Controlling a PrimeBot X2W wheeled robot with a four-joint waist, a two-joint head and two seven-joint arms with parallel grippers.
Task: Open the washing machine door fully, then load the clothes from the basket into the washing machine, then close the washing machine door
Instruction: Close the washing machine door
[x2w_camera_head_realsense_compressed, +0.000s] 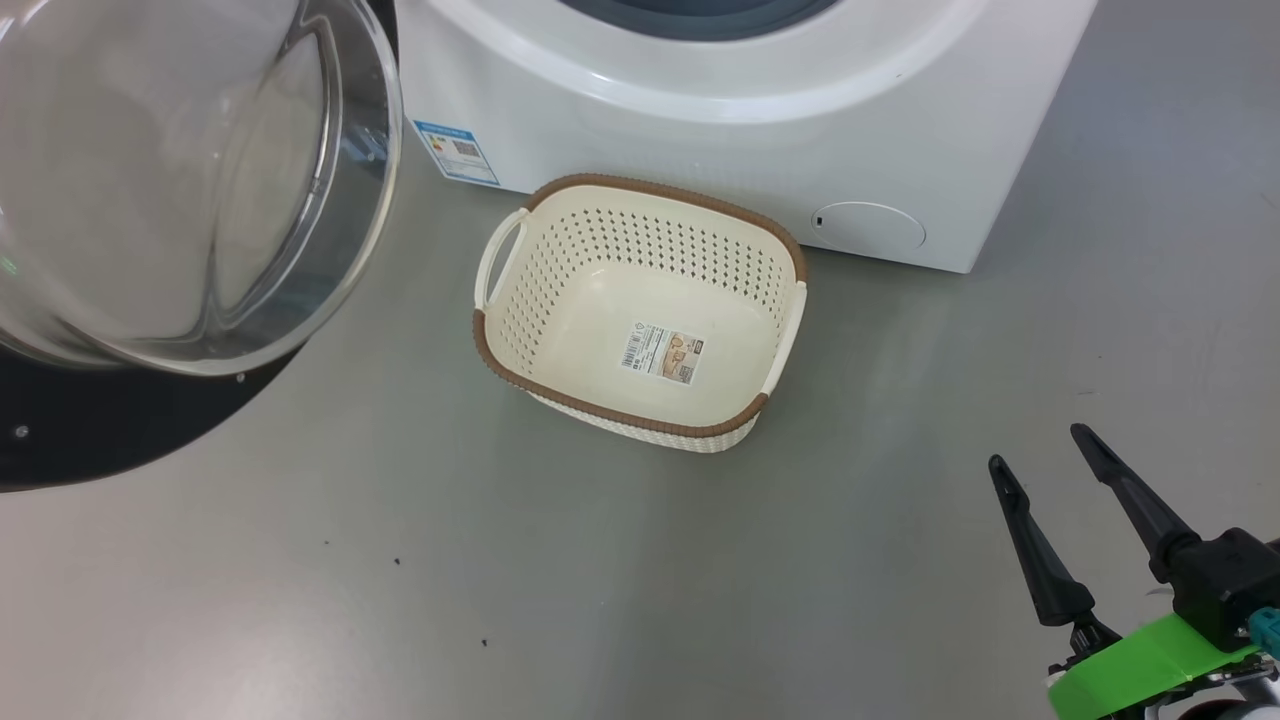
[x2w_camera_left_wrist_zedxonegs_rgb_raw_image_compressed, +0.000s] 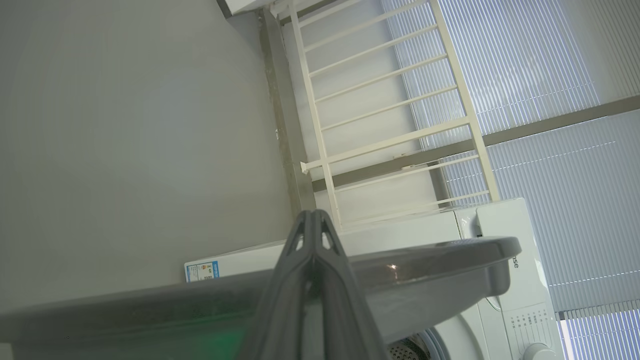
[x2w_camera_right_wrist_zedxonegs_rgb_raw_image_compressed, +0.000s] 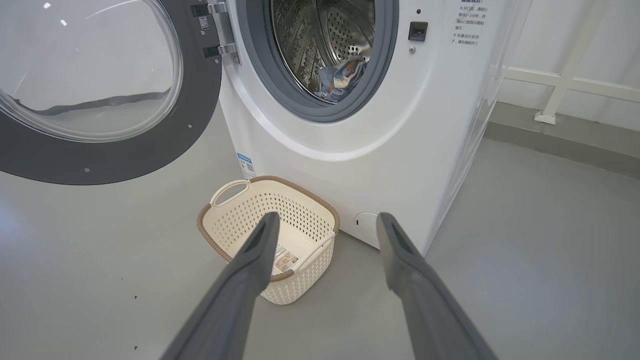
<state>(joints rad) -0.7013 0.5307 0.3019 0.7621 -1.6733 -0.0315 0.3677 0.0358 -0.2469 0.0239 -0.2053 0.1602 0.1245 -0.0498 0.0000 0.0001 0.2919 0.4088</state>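
The washing machine (x2w_camera_head_realsense_compressed: 900, 130) stands on a grey floor (x2w_camera_head_realsense_compressed: 400, 580) with its door (x2w_camera_head_realsense_compressed: 180, 180) swung wide to the left. The door's clear glass bowl and black rim hang over the floor, just beside the basket (x2w_camera_head_realsense_compressed: 600, 250). The basket sits on the floor right in front of the machine, below the drum opening. Near it on the machine front are a blue energy sticker (x2w_camera_head_realsense_compressed: 457, 152) and a round flap (x2w_camera_head_realsense_compressed: 868, 228). The label (x2w_camera_head_realsense_compressed: 665, 352) on the basket's bottom is in plain sight.

In the right wrist view the clothes (x2w_camera_right_wrist_zedxonegs_rgb_raw_image_compressed: 342, 80) lie inside the steel drum, a blue patterned bundle low behind the grey gasket (x2w_camera_right_wrist_zedxonegs_rgb_raw_image_compressed: 385, 75).

The right fingers (x2w_camera_head_realsense_compressed: 1040, 560) are spread wide and hold nothing. They hover over bare floor, well apart from the basket and to its right, with nothing between them and it. From the right wrist view they point toward the basket and the machine's lower front, and the drum opening is well above their tips.

The left fingers (x2w_camera_left_wrist_zedxonegs_rgb_raw_image_compressed: 295, 290) are pressed together with nothing between them. The door's edge (x2w_camera_left_wrist_zedxonegs_rgb_raw_image_compressed: 450, 250) runs across just behind them, but I cannot tell whether they touch it. Beyond are a white railing (x2w_camera_left_wrist_zedxonegs_rgb_raw_image_compressed: 390, 100) and window blinds (x2w_camera_left_wrist_zedxonegs_rgb_raw_image_compressed: 550, 75).
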